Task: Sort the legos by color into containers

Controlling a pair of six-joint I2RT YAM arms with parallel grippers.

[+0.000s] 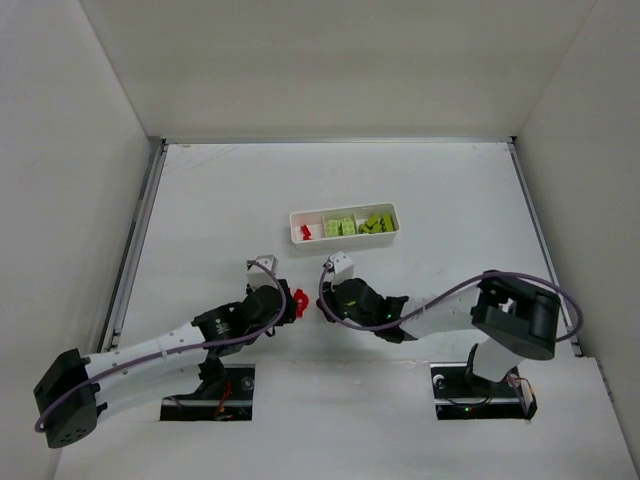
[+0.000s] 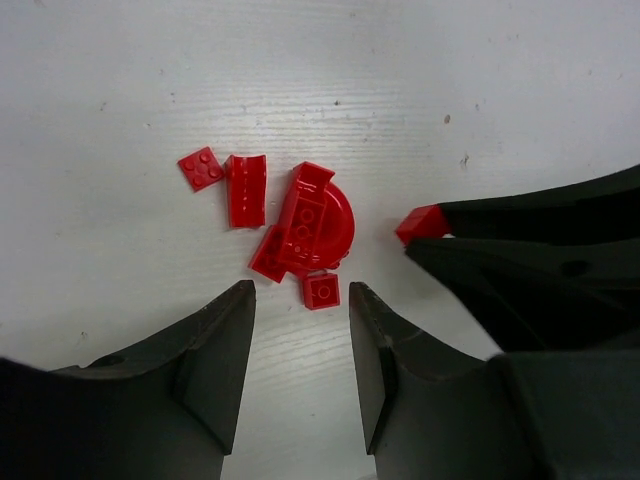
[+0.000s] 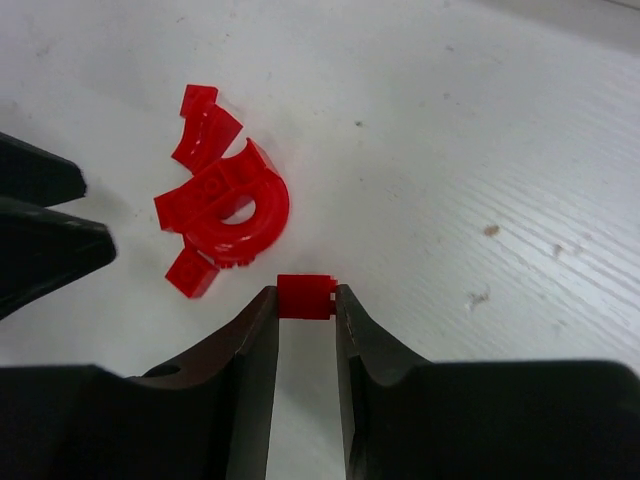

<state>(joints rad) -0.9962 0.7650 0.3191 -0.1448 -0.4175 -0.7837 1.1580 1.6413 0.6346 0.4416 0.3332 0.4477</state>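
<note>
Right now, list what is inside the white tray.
The tray holds red legos in its left compartment, yellow-green legos in the other two; anything beneath them is hidden.

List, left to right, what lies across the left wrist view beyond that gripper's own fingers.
From the left: small square red plate → arched red brick → red pile around a half-round piece → red brick pinched in the right gripper.

Facing each other low down, left gripper (image 2: 300, 292) has jaws apart, right gripper (image 3: 305, 300) has jaws clamping a red lego (image 3: 304, 295).
</note>
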